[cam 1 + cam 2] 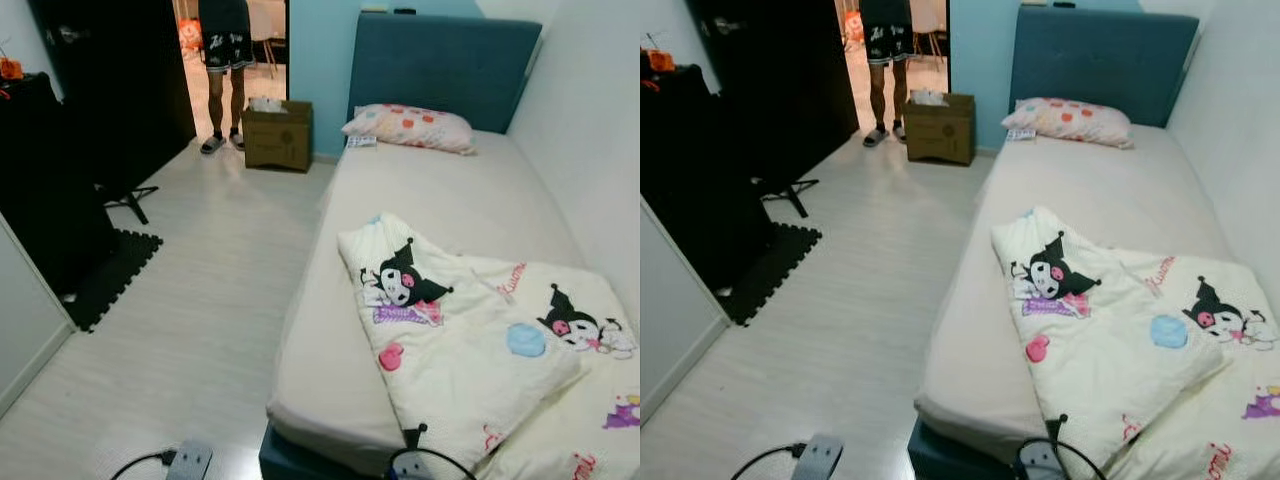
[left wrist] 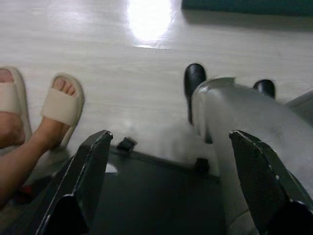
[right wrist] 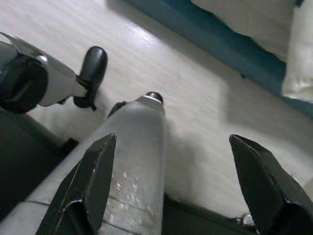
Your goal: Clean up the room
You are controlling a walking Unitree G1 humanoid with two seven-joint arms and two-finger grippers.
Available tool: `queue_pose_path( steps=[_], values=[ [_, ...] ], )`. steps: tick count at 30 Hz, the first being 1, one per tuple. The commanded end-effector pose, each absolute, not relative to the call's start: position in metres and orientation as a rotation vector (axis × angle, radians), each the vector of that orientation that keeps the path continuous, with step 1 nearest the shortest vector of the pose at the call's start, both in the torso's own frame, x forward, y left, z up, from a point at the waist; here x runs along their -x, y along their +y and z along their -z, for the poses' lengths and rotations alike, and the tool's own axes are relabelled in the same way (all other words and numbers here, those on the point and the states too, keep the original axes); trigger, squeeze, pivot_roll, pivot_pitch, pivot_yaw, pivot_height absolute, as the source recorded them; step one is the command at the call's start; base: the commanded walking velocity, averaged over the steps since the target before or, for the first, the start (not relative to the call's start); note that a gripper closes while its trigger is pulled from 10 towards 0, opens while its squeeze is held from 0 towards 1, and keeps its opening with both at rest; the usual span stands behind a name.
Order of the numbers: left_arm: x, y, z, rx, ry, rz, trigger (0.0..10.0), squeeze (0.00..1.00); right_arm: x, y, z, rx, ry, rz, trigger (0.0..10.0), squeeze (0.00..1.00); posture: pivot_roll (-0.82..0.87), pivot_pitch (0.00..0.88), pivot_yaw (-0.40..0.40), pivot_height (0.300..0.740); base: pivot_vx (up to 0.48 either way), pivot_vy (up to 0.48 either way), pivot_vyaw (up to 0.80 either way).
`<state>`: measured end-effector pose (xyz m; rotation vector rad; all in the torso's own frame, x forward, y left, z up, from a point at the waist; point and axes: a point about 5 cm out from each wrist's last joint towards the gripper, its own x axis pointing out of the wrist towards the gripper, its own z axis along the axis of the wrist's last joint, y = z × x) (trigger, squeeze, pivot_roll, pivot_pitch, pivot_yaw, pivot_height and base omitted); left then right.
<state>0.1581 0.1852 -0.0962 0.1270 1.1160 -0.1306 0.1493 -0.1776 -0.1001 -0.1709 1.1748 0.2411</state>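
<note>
A cream quilt (image 1: 470,350) printed with cartoon characters lies crumpled over the near right part of the bed (image 1: 440,195). A spotted pillow (image 1: 410,127) rests at the blue headboard (image 1: 440,65). Both arms hang idle. My left gripper (image 2: 171,191) is open over the pale floor, with its black fingers (image 2: 80,181) spread wide beside my silver leg (image 2: 244,137). My right gripper (image 3: 181,191) is open too, pointing down at the floor next to the bed's blue base (image 3: 205,39).
A person (image 1: 225,70) in sandals stands in the far doorway beside a cardboard box (image 1: 278,135). Another person's sandalled feet (image 2: 54,107) are close beside me, on my left. A dark cabinet (image 1: 50,180) and black floor mat (image 1: 115,275) line the left. The cables low in my view are part of my own arms.
</note>
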Motion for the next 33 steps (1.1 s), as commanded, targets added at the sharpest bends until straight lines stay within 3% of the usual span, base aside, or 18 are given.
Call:
queue_pose_path(
  steps=[1, 19, 25, 33],
  values=[
    [-0.160, 0.184, 0.096, -0.122, 1.113, 0.141, 10.0, 0.00, -0.144, -0.177, 0.102, 0.142, 1.196, -0.227, 10.0, 0.00, 0.00, 0.000, -0.026, 0.740, 0.000, -0.311, 0.00],
    [-0.160, 0.188, 0.095, -0.119, 1.108, 0.129, 10.0, 0.00, -0.142, -0.169, 0.104, 0.108, 1.185, -0.235, 10.0, 0.00, 0.02, 0.000, -0.019, 0.740, 0.000, -0.345, 0.00],
    [-0.159, 0.189, 0.095, -0.114, 1.106, 0.110, 10.0, 0.00, -0.143, -0.171, 0.103, 0.123, 1.177, -0.217, 10.0, 0.00, 0.02, 0.000, -0.019, 0.740, 0.000, 0.000, 0.00],
    [-0.158, 0.188, 0.096, -0.104, 1.102, 0.105, 10.0, 0.00, -0.179, -0.179, 0.088, 0.061, 1.051, -0.099, 10.0, 0.00, 0.01, 0.000, -0.023, 0.740, 0.000, 0.000, 0.00]
  ],
)
